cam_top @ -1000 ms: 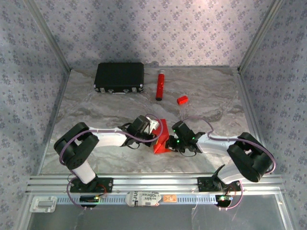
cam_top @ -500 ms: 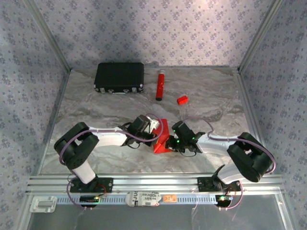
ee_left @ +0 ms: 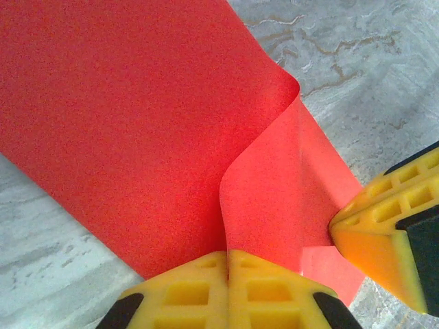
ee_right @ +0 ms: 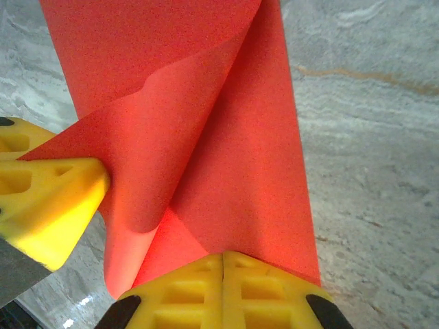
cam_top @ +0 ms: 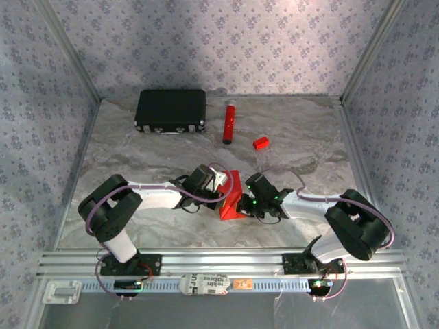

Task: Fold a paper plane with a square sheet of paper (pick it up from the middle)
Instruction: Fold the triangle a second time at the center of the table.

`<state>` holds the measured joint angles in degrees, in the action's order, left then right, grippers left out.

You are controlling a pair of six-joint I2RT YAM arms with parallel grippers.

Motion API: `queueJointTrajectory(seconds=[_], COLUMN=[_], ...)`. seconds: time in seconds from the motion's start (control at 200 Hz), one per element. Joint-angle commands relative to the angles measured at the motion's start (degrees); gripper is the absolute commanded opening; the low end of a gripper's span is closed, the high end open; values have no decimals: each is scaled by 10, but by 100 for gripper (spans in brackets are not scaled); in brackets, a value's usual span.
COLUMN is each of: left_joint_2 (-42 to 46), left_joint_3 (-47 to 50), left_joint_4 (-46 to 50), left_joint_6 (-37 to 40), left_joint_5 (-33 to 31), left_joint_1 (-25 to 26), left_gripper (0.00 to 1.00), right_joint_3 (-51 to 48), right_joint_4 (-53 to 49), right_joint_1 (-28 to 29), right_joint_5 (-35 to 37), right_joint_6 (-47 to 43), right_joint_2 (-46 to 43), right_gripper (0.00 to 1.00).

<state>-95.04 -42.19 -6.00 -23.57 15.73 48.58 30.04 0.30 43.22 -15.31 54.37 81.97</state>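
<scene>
Far left at the back we've got the black case (cam_top: 171,110), a hard rectangular shell. Next in, the left gripper (ee_left: 227,274) is clenched on the red sheet (cam_top: 232,197). In its wrist view the ribbed yellow fingertips meet with the paper's curled edge pinched between them.

The sheet sits mid-table between the two wrists. It's thin and matte, with one flap bowed over in a soft curl, not a sharp crease. From above, both wrists cover its sides, so the outline is hard to read. We'd say the long axis runs roughly near-to-far, with a corner pointing toward the bases.

Well behind it are a red tube (cam_top: 228,122) and, further right, a tiny red block (cam_top: 260,142). The right gripper (ee_right: 224,274) is likewise clamped on the sheet, over the marbled grey table (cam_top: 137,171).
</scene>
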Motion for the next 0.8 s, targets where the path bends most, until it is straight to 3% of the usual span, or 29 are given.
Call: queueJointTrajectory(seconds=[0.0, 0.795], left_joint_2=[-6, -25], left_joint_3=[-7, -8], left_joint_4=[6, 0], left_joint_6=[5, 12], left_joint_5=[-5, 8], left_joint_1=[-3, -4], left_gripper=[5, 5], right_joint_3=[0, 3], right_joint_4=[-48, -46], right_joint_1=[-3, -5], right_joint_5=[25, 23], right_joint_6=[-9, -13], right_joint_2=[9, 11], right_gripper=[4, 4])
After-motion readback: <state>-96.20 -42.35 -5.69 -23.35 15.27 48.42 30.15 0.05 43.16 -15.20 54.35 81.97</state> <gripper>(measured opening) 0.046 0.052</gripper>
